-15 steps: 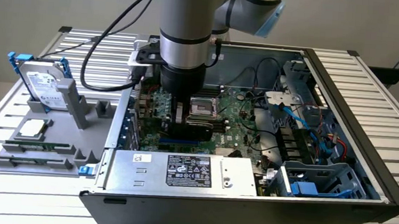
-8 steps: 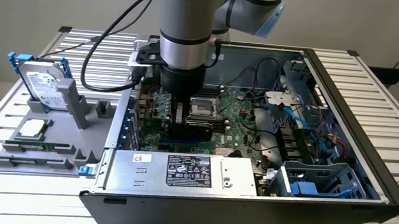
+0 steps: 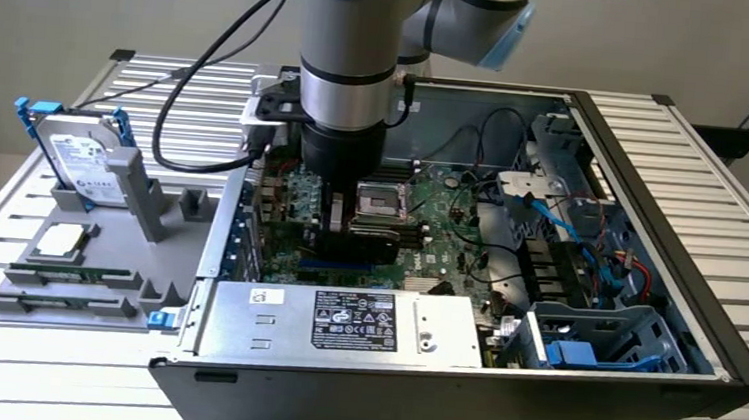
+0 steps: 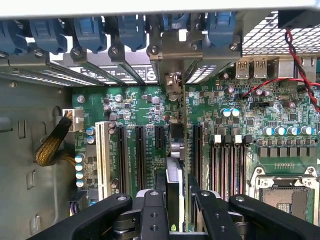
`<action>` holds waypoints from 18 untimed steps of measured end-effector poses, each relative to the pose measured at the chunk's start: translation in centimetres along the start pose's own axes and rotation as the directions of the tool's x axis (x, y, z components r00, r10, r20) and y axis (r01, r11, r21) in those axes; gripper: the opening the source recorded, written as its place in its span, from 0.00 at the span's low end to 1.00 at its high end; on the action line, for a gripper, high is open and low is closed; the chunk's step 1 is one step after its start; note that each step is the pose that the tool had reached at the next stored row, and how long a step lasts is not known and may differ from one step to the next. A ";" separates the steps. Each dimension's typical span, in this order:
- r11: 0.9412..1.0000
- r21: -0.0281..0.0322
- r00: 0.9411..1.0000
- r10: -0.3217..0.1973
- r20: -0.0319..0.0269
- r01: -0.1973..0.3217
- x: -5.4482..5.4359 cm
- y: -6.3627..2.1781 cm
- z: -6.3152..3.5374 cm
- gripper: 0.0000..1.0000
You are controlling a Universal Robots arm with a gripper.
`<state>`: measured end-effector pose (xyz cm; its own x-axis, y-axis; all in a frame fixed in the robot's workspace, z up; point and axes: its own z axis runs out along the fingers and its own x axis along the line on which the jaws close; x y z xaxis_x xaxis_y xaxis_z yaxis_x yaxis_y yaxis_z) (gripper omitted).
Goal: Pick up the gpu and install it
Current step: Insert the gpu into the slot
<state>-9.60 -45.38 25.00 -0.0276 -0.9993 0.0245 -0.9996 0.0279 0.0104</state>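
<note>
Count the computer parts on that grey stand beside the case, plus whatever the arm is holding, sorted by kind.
hard drive: 1
processor: 1
memory sticks: 2
gpu, held in the gripper: 1
Total: 5

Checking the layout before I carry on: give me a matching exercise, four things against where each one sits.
Things:
1. thin green gpu card
2. silver hard drive with blue rails
3. silver metal power supply box with black label
4. square silver processor chip

Places:
A. upright in the grey plastic rack outside the case
B. along the black computer case's near edge
C. clamped in the pincer over the green motherboard
D. flat on the grey rack

Pairs: 1-C, 2-A, 3-B, 4-D
</note>
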 end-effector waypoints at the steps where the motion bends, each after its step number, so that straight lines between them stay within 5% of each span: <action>1: 1.000 0.000 1.000 0.000 0.000 0.000 0.0 0.00 0.03 0.27; 18: 1.000 0.000 1.000 0.000 0.001 0.000 -0.3 0.01 0.46 0.27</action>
<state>-9.60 -45.06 24.53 -0.0275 -0.9994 0.0230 -0.9996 0.0278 0.0104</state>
